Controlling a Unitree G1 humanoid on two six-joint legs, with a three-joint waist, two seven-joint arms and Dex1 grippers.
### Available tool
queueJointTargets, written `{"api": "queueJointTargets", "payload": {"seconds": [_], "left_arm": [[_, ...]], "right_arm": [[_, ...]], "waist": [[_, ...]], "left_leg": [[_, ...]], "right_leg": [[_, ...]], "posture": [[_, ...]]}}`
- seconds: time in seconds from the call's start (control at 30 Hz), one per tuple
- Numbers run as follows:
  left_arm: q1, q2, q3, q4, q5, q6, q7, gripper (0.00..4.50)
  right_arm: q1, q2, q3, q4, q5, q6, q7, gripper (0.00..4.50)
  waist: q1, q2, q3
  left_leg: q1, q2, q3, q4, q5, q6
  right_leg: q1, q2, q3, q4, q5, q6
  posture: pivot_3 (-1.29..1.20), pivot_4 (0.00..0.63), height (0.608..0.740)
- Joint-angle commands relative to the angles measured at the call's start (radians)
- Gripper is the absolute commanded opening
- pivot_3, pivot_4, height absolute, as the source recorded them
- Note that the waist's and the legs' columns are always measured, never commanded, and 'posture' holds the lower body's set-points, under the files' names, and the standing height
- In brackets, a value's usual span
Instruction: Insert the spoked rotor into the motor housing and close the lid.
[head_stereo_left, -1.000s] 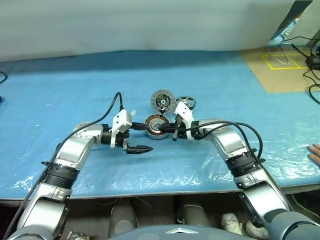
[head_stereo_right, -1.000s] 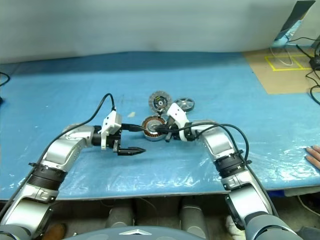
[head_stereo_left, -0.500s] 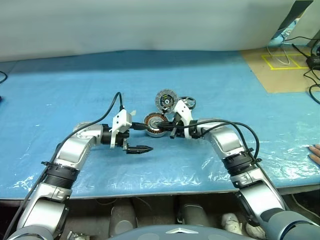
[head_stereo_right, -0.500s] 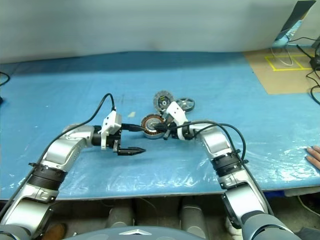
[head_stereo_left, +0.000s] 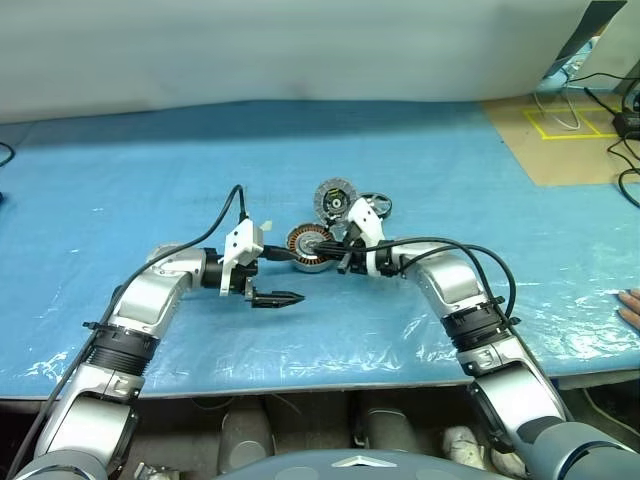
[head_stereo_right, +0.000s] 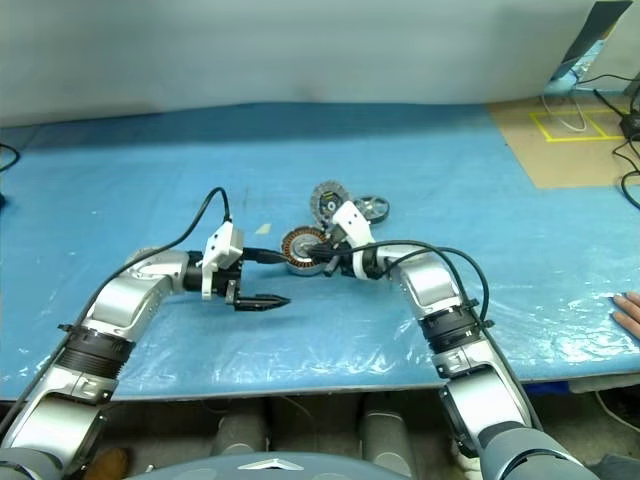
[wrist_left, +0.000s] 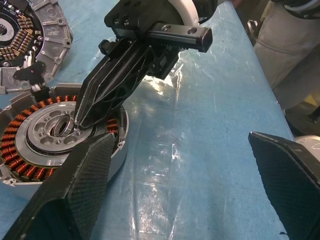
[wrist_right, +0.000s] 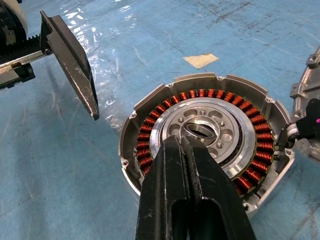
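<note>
From your head cameras you see the blue plastic-covered tabletop (head_stereo_left: 150, 190) with the motor housing (head_stereo_left: 311, 247) lying near its middle, open side up, copper windings showing. Just behind it the lid (head_stereo_left: 331, 198) stands tilted, its ribbed face toward you, and the spoked rotor (head_stereo_left: 374, 205) sits just to the right of the lid, partly behind your right arm. Your right gripper (head_stereo_left: 326, 240) comes in from the right, its jaws closed together with nothing between them, the tips over the housing's centre. Your left gripper (head_stereo_left: 283, 276) hangs just left of the housing, jaws spread wide and empty; one black finger (head_stereo_left: 278, 298) points right above the tabletop. At the far right edge a person's hand (head_stereo_left: 630, 306) rests on the tabletop. In your left wrist view, the housing (wrist_left: 55, 145) lies beyond one wide-set finger (wrist_left: 75, 190), and the right gripper (wrist_left: 82, 120) reaches down with its closed tips at the silver hub's centre hole; whether they touch the metal you cannot tell. The lid (wrist_left: 30, 40) lies just beside the housing. In your right wrist view, the closed fingers (wrist_right: 192, 195) rise over the housing (wrist_right: 205, 135) with their tips at the hub ring, and one left finger (wrist_right: 72, 62) hangs apart, beside the housing's rim.
</note>
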Motion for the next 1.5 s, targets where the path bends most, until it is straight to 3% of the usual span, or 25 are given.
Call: {"api": "queueJointTargets", "payload": {"seconds": [0.03,0.73,1.13,1.5], "left_arm": [[-0.014,-0.001,-0.002,-0.008,-0.001,-0.018,-0.005,4.50],[-0.017,-0.005,0.005,-0.001,-0.001,-0.017,0.002,4.50],[-0.076,0.030,0.034,0.104,0.020,-0.056,-0.004,4.50],[-0.103,0.040,0.041,0.164,0.024,-0.101,-0.004,4.50]], "right_arm": [[-0.035,0.015,-0.012,0.008,0.011,-0.002,-0.004,0.03],[-0.080,0.073,-0.010,0.141,-0.064,-0.091,-0.110,0.03],[-0.047,-0.031,0.213,0.149,-0.328,-0.322,-0.096,0.03],[-0.002,-0.081,0.180,0.165,-0.331,-0.342,-0.059,0.03]], "waist": [[-0.001,0.000,0.000],[0.001,0.000,0.000],[0.000,0.000,0.000],[0.024,0.000,0.000]], "left_leg": [[0.000,0.000,0.000,0.000,0.000,0.000],[0.000,0.000,0.000,-0.001,0.000,0.000],[0.001,0.000,0.000,-0.001,0.000,0.000],[0.003,-0.003,0.000,0.000,0.000,0.000]], "right_leg": [[0.000,0.000,0.000,0.000,0.000,0.000],[0.000,0.000,0.000,-0.001,0.000,0.000],[0.001,0.000,0.000,-0.001,0.000,0.000],[0.005,-0.004,0.000,-0.002,0.000,0.000]], "posture": [[0.00,0.150,0.740],[0.00,0.150,0.740],[0.00,0.150,0.740],[0.00,0.150,0.740]]}}
